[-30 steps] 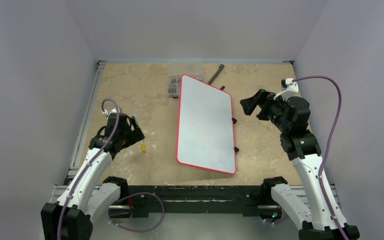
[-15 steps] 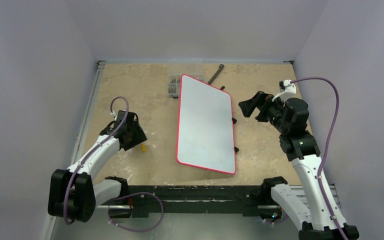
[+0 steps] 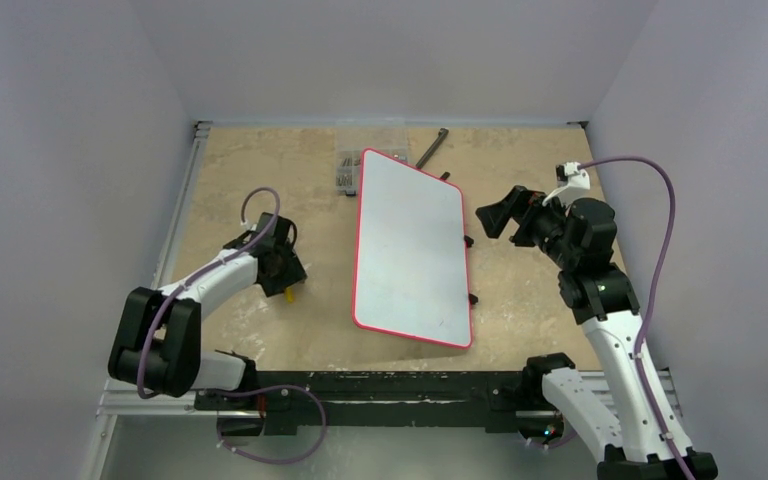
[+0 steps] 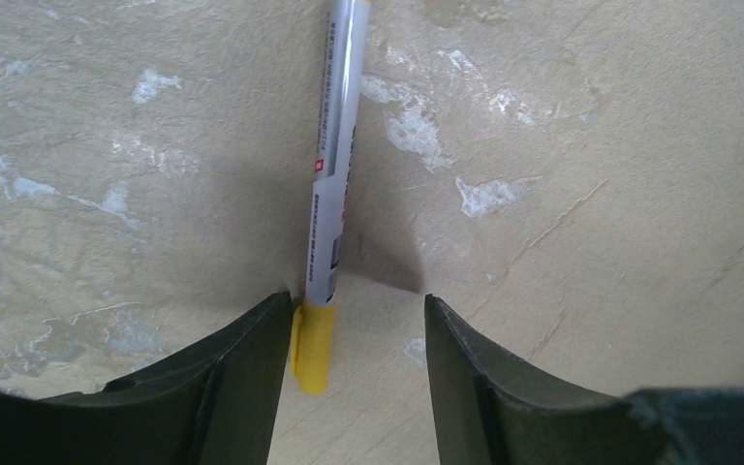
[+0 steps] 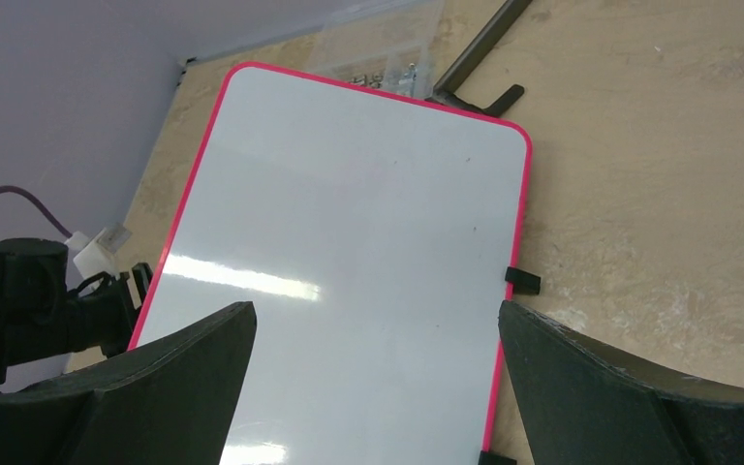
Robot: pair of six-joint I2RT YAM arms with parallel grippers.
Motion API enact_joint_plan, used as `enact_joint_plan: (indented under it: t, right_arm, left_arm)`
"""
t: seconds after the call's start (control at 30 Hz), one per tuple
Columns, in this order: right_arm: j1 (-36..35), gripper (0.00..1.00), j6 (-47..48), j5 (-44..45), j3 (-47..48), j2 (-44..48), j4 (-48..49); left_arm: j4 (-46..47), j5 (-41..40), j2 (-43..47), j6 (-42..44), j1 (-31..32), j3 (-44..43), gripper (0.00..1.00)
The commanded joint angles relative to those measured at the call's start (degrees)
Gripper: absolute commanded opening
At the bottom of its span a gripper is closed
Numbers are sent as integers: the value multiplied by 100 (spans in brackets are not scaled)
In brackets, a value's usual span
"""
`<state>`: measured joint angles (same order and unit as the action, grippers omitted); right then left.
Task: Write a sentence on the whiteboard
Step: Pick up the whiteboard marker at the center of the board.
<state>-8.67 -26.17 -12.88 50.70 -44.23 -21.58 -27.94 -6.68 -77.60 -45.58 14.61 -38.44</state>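
– left gripper straddles the marker, jaws apart, one finger touching its yellow end. centre it before squeezing?
– yes, grip the barrel. its far end is cut off. whiteboard lies blank on the table, right of the marker; right gripper gapes beside it.

The pen runs off the top of the left wrist view. From above, the left gripper hides most of it. The whiteboard has its near end cut off in the right wrist view.
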Motion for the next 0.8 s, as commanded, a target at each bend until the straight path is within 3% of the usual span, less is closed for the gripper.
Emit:
enact_joint_plan:
  t: [0.0,0.4,0.63,0.77]
  right_arm:
    - [-3,99,159,-135,72,37,146]
    - [-2,99,180,-188,161,48,24]
    - [-3,99,224,-111,148,74,-65]
    - [1,99,211,-107,110,121,-89]
  left_arm:
    - [-50,-239,-183,-167,227,-343,50]
    - [-27,-482,-696,-222,1049,-717,24]
    - [84,-601,-565,-121,1269,-565,0]
    - [325,-446,-459,49,1338,-439,0]
